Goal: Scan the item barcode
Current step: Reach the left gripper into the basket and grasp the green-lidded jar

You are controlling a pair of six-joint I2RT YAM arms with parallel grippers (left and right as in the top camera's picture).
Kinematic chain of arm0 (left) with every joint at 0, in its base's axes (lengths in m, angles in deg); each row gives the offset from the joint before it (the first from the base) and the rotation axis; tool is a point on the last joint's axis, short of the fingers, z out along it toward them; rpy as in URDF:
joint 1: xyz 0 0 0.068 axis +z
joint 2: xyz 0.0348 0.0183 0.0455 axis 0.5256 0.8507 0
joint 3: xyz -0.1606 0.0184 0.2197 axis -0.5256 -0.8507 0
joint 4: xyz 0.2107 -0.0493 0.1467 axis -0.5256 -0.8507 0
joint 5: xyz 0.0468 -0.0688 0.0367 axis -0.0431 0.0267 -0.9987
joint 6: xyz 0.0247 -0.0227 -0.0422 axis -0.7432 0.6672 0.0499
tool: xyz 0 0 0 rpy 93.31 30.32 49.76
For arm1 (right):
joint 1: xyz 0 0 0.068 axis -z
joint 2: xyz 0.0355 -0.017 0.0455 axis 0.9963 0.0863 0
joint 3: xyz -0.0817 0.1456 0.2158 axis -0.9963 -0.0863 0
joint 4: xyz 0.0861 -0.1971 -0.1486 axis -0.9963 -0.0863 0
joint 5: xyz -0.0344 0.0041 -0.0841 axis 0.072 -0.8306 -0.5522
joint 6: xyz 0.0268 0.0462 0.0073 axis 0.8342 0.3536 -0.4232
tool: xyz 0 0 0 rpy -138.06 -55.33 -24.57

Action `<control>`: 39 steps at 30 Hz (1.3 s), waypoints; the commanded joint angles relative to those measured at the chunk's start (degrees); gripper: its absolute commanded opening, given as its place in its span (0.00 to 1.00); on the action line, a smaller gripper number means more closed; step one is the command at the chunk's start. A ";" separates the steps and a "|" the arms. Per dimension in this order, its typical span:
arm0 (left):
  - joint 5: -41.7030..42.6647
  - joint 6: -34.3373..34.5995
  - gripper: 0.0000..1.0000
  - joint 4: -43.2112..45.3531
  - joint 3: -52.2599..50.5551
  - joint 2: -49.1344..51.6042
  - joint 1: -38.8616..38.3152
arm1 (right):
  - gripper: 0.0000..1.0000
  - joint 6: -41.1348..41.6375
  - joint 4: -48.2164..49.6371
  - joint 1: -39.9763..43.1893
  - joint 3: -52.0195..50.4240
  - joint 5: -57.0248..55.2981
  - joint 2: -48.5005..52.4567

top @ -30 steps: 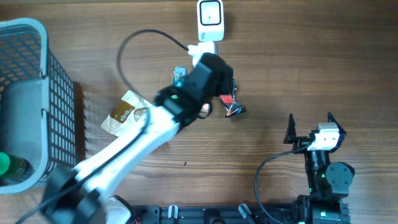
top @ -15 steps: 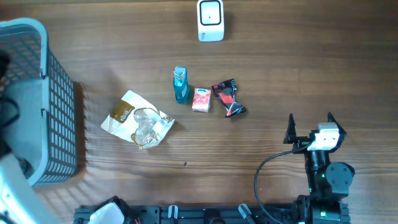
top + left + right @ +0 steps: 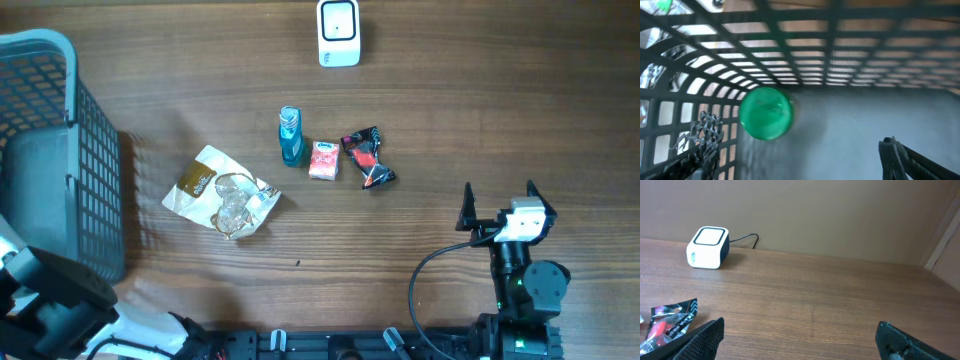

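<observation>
Green item (image 3: 766,113) lies in basket (image 3: 72,90), left gripper (image 3: 799,147) spread wide above it (right gripper (image 3: 498,187) likewise, empty). Next step is probably grasping green item.

Round item (image 3: 766,113) in basket (image 3: 835,50), ahead-left of my left claw (image 3: 797,132); basket wall behind it, also at my left.

Black right arm (image 3: 520,275) carried a white wrist block (image 3: 527,215), pointed black fingers (image 3: 467,205), a looped black cable (image 3: 412,290) — small green light (image 3: 519,288) glowed, left arm (image 3: 60,290) was black over white.
</observation>
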 commanded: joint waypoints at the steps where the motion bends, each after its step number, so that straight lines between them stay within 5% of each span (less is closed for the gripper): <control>1: -1.79 3.06 1.00 2.01 -5.29 0.42 3.78 | 1.00 0.98 0.24 -0.20 -0.04 0.87 -0.15; 15: 0.35 3.08 1.00 16.00 -21.64 0.85 6.71 | 1.00 1.01 0.24 -0.20 -0.04 0.90 -0.15; 30: 4.48 3.02 1.00 18.34 -21.99 2.99 11.30 | 1.00 1.03 0.22 -0.20 -0.04 0.90 -0.15; 39: 14.19 -10.78 0.86 23.96 -22.01 2.99 11.30 | 1.00 0.98 0.24 -0.20 -0.04 0.90 -0.15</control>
